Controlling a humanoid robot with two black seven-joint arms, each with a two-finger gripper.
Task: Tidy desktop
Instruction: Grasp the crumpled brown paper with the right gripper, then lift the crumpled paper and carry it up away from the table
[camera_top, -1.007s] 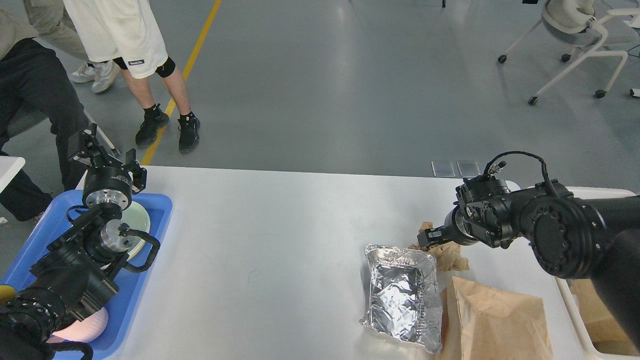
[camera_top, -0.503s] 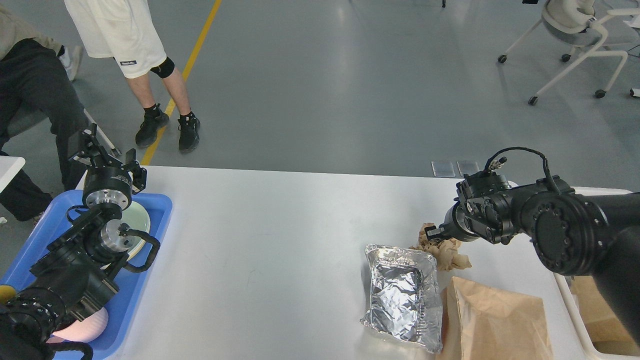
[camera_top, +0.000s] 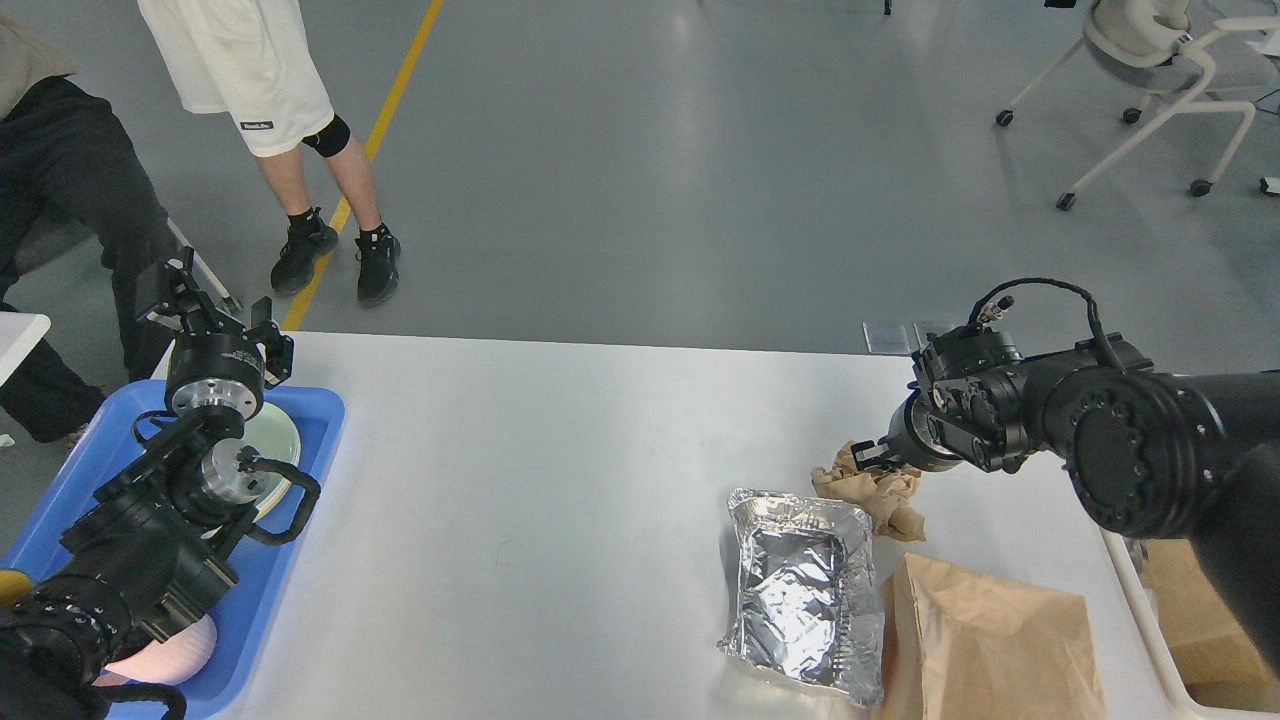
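The white desktop (camera_top: 560, 450) fills the lower view. At its right side my right gripper (camera_top: 868, 456) is shut on the top of a crumpled brown paper wad (camera_top: 872, 497), which rests on the desktop just behind a crinkled silver foil pouch (camera_top: 805, 590). A flat brown paper bag (camera_top: 990, 640) lies to the right of the pouch at the front edge. My left gripper (camera_top: 215, 315) stands open and empty over the far end of the blue tray (camera_top: 318, 430).
The blue tray holds a pale green plate (camera_top: 278, 440) and a pink dish (camera_top: 165, 655), partly hidden by my left arm. A cream bin (camera_top: 1150, 630) with brown paper inside stands at the right edge. Two people (camera_top: 270, 90) are beyond the far left corner.
My right gripper has closed on the crumpled paper. The left arm has not moved. The people at the left shifted.
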